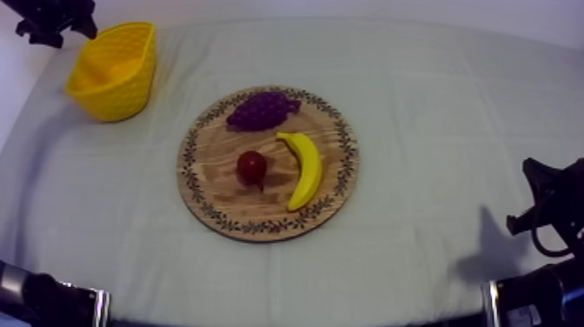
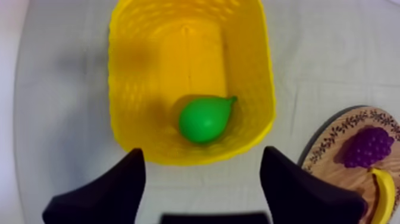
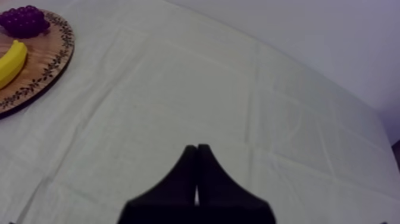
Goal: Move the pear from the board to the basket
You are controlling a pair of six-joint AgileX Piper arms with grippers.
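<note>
The green pear (image 2: 204,119) lies on the floor of the yellow basket (image 2: 253,71), which stands at the table's far left (image 1: 113,70). My left gripper (image 2: 202,154) hangs above the basket's near rim, open, with nothing between its fingers; in the top view it sits behind the basket (image 1: 54,19). The round wooden board (image 1: 209,187) at mid-table carries a bunch of grapes (image 1: 262,110), a banana (image 1: 304,169) and a small red fruit (image 1: 252,166). My right gripper (image 3: 196,150) is shut on nothing, low over bare cloth at the right side (image 1: 539,187).
The board's edge with the grapes (image 2: 369,146) and the banana's tip (image 2: 384,193) lies close beside the basket. Open cloth stretches between the board (image 3: 41,71) and my right gripper. The table's front edge runs near both arm bases.
</note>
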